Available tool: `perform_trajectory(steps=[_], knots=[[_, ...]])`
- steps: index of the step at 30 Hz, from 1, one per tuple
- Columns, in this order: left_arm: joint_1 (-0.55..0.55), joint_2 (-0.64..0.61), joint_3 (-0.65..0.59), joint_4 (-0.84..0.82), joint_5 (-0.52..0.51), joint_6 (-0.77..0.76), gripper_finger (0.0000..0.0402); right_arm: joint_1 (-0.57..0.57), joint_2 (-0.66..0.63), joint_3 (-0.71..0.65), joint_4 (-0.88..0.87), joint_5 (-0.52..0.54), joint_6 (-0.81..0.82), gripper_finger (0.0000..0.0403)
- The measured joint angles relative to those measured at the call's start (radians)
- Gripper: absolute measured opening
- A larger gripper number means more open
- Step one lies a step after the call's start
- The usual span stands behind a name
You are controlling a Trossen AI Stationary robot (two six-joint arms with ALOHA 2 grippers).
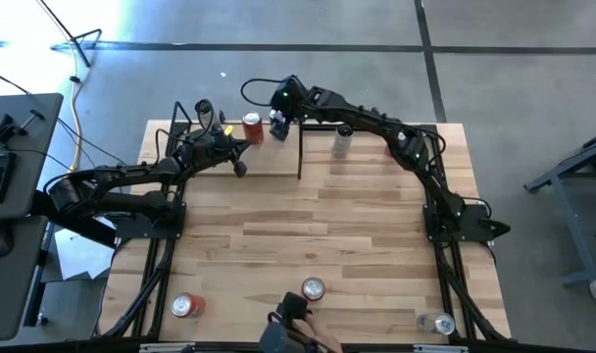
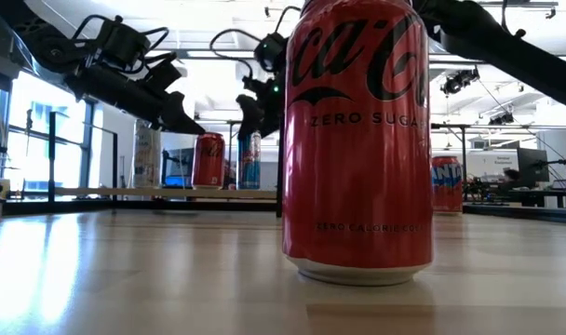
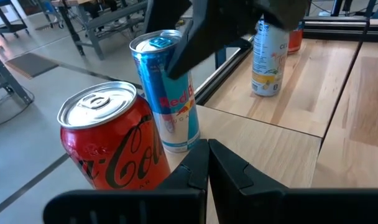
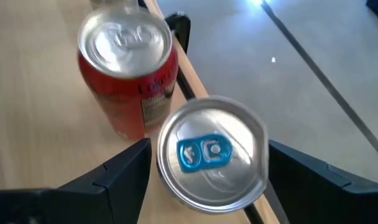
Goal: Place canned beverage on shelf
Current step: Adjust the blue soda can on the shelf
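Near edge of the table: three spare cans, one red Coke Zero right at the low camera, not in play.

Far end, on the shelf: red Coke can and slim blue can standing side by side by the far rim, pale can further along.

Right gripper hangs over the blue can, fingers spread wide either side of its top, not gripping (looks like release after placing, my guess).

Left gripper sits just beside the red can, fingers pinched together, empty; probably parked clear.
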Motion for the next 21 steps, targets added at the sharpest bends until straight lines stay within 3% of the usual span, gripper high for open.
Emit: perform_trajectory(steps=[7,16,21], knots=[[0.000,0.000,0.000,-0.006,0.000,0.000,0.0001,-0.001,0.007,-0.001,0.009,-0.002,0.005,0.0287],[0.000,0.000,0.000,-0.027,-0.001,0.016,0.0001,-0.001,0.017,0.000,0.026,-0.022,0.005,0.0214],[0.000,0.000,0.000,-0.030,-0.001,0.016,0.0001,-0.001,0.009,0.000,0.012,-0.022,0.003,0.0214]])
